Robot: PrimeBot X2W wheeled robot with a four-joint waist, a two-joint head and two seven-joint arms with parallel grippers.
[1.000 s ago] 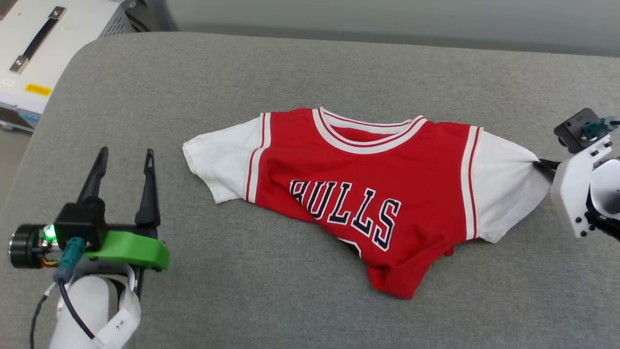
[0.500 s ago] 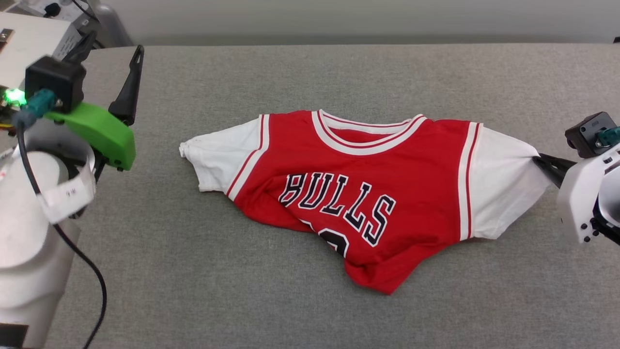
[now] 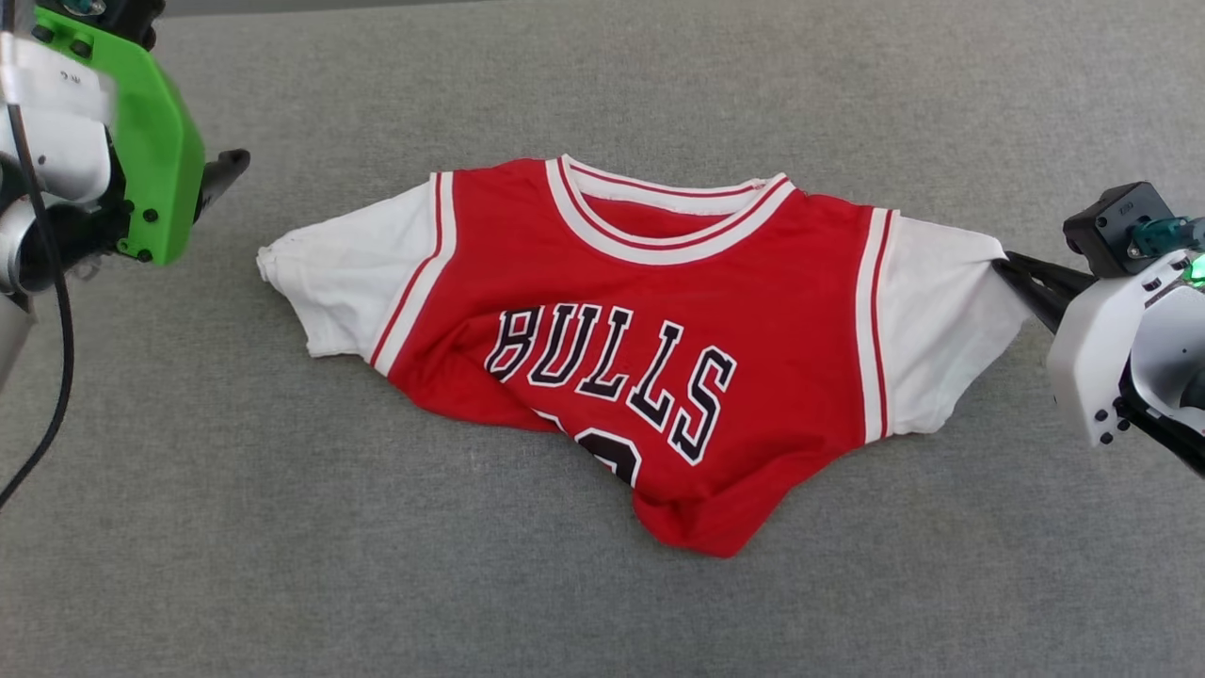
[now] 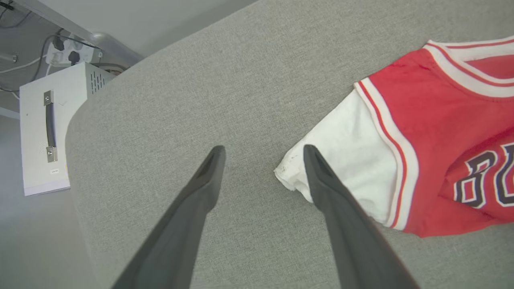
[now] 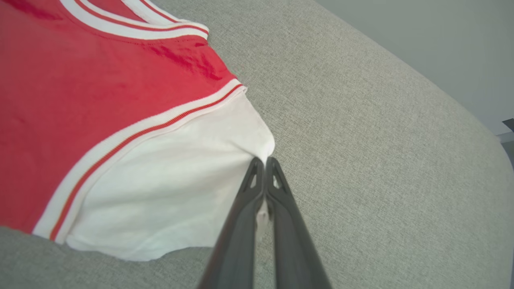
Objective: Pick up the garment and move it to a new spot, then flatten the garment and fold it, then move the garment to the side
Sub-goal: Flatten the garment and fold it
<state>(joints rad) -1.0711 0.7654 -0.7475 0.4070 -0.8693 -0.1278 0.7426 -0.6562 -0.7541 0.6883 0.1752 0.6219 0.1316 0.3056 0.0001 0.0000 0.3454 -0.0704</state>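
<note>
Head view: garment mid-frame on grey worktop. At frame right, right gripper fingers pinch its sleeve; left gripper fingers spread by the opposite sleeve.

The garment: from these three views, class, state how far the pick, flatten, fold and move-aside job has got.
Done: the garment lies front up on the grey table, sleeves spread. In hand: the right gripper is shut on one sleeve; the left gripper is open near the other sleeve, not gripping. Left: the hem is bunched, hiding part of the number, so flattening, folding and moving aside remain.
</note>
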